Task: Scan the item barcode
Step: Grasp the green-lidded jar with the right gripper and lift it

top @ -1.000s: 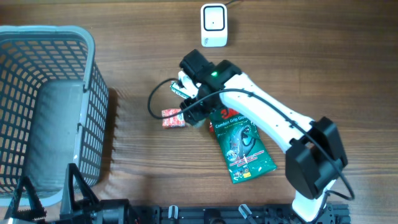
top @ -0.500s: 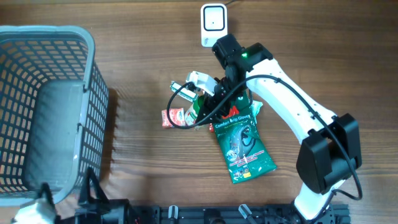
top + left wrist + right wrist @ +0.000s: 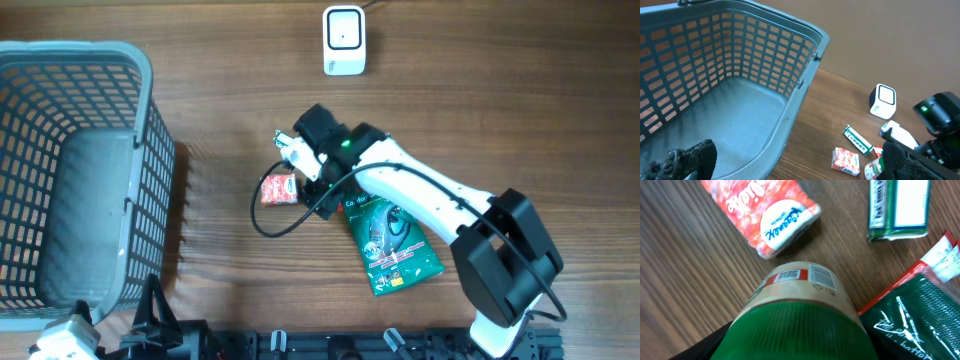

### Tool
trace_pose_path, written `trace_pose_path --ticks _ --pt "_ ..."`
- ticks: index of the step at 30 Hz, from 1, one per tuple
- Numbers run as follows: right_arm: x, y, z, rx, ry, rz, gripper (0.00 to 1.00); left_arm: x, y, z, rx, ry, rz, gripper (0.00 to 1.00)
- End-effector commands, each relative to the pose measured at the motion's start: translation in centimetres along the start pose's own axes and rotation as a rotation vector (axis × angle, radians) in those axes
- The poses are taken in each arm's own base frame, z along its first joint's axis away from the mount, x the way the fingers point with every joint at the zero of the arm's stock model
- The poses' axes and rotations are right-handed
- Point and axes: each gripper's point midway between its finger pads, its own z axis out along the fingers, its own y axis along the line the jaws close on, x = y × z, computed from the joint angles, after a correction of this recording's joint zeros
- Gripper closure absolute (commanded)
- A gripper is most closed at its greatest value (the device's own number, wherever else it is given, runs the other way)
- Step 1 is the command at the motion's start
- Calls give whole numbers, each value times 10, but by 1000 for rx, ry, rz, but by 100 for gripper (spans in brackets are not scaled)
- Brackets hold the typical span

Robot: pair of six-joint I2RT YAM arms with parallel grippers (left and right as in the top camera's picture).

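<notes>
Seemingly rigid, light and slick-sided, the green-lidded jar sits just beside the tissue pack; we'd pinch across its body, barcode left showing. Over it is the right gripper, and we cannot tell whether it is clamped; the left gripper is spread and empty.

Right arm: white links, black joints, green LED, black cable.

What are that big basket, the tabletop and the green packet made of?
The basket looks like moulded plastic, matt blue-grey: a uniform grid of holes. The tabletop shows brown wood grain, matt; solid wood or laminate, I cannot tell. The green packet seems glossy plastic film: it creases and glints.
</notes>
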Motion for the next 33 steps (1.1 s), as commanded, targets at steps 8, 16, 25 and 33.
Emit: trace_pose_path --ticks 8,16,25,33 --pt "-31 -10 -68 77 -26 577 0 1 -2 -2 17 0 -1 0" --pt "-34 14 -82 -157 72 1322 0 1 -2 -2 17 0 -1 0" --pt "-2 24 -68 -19 279 2232 0 1 -2 -2 17 0 -1 0" --pt "-8 12 -12 -26 242 2271 0 1 -2 -2 17 -1 -1 0"
